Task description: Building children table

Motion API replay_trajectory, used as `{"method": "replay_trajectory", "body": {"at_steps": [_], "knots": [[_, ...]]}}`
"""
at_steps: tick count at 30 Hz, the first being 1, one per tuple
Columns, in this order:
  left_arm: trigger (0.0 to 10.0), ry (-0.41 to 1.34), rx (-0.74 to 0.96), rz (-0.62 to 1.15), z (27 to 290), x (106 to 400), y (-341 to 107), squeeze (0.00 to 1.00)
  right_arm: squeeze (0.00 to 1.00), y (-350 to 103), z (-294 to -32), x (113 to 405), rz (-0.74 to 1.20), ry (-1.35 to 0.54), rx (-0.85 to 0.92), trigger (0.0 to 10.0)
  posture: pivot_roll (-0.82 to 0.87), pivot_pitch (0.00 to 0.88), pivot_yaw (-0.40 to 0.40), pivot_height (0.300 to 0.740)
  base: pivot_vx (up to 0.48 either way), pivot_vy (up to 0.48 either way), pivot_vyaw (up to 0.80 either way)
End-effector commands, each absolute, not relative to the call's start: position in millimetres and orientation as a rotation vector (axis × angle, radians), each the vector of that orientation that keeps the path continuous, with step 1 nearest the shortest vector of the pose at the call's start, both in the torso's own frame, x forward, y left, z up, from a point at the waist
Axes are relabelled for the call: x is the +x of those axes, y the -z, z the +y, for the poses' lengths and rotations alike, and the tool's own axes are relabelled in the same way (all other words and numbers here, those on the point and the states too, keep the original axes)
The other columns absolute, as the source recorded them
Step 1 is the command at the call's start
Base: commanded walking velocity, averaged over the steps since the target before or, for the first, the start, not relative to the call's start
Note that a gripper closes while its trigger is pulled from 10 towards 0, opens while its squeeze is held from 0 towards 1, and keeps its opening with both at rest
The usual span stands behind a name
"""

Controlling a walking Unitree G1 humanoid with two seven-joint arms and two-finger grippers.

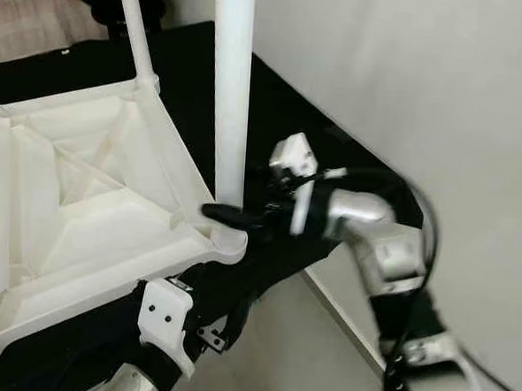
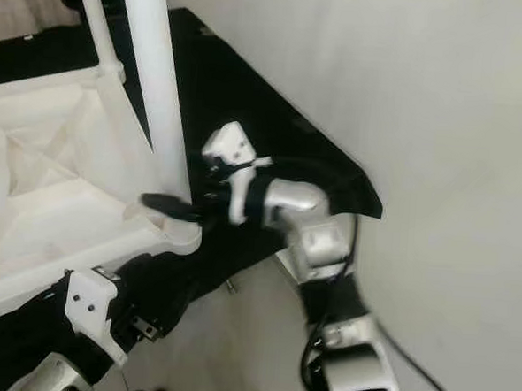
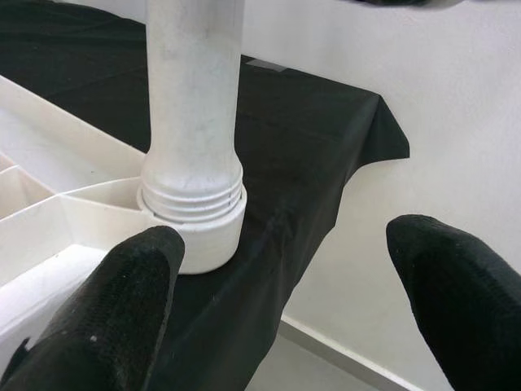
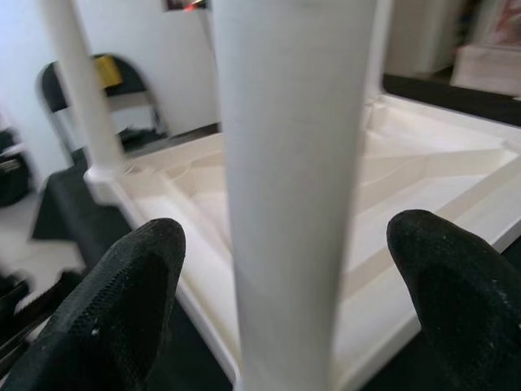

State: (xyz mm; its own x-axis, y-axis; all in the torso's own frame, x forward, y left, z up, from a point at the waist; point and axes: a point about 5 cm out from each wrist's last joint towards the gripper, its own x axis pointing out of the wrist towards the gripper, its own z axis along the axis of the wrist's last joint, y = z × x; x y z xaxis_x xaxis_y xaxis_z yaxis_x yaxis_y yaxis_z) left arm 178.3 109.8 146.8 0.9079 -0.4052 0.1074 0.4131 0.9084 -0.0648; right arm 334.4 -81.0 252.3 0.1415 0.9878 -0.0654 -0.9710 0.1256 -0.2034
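The white children's table [image 1: 83,211] lies upside down on a black cloth [image 1: 284,108]. One white leg [image 1: 232,87] stands upright in the near right corner socket [image 3: 207,236], with its screw threads [image 3: 191,204] showing just above the rim. My right gripper [image 1: 229,211] reaches in from the right, open, with its black fingers [image 4: 134,285] on either side of the leg's lower part and gaps to the leg. Low in front of that corner is my left gripper [image 3: 285,269], open, holding nothing and facing the socket. A second leg [image 1: 134,28] stands in the far corner.
A white wall [image 1: 427,82] runs close along the right. The black-draped surface ends in a corner [image 2: 367,202] beside my right arm, with pale floor [image 1: 278,356] below. A dark folding chair [image 4: 122,90] stands beyond the table.
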Motion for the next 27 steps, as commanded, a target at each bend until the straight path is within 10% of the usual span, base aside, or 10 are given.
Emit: {"method": "replay_trajectory", "body": {"at_steps": [1,9,10,21,27], "knots": [[10.0,0.423,-0.092,-0.091,108,176,-146,0.0,0.0,-249,-78,333,-0.081,-1.521,-0.211,10.0,-0.01,0.184,-0.031,0.74,0.0,0.0,0.0],[10.0,0.426,-0.095,-0.087,108,173,-147,0.0,0.0,-258,-75,339,-0.062,-1.631,-0.227,8.8,-0.01,0.198,-0.028,0.74,0.0,0.0,0.0],[10.0,0.427,-0.097,-0.083,107,171,-147,0.0,0.0,-258,-74,340,-0.049,-1.664,-0.229,0.0,0.0,0.205,-0.027,0.74,0.0,0.0,0.0],[10.0,0.43,-0.101,-0.081,107,171,-147,0.0,0.0,-251,-84,344,-0.064,-1.644,-0.195,0.0,-0.01,0.211,-0.023,0.74,0.0,0.0,0.0],[10.0,0.432,-0.102,-0.082,108,172,-147,0.0,0.0,-236,-96,345,-0.073,-1.312,-0.145,0.0,-0.02,0.214,-0.034,0.74,0.0,0.0,0.0]]}}
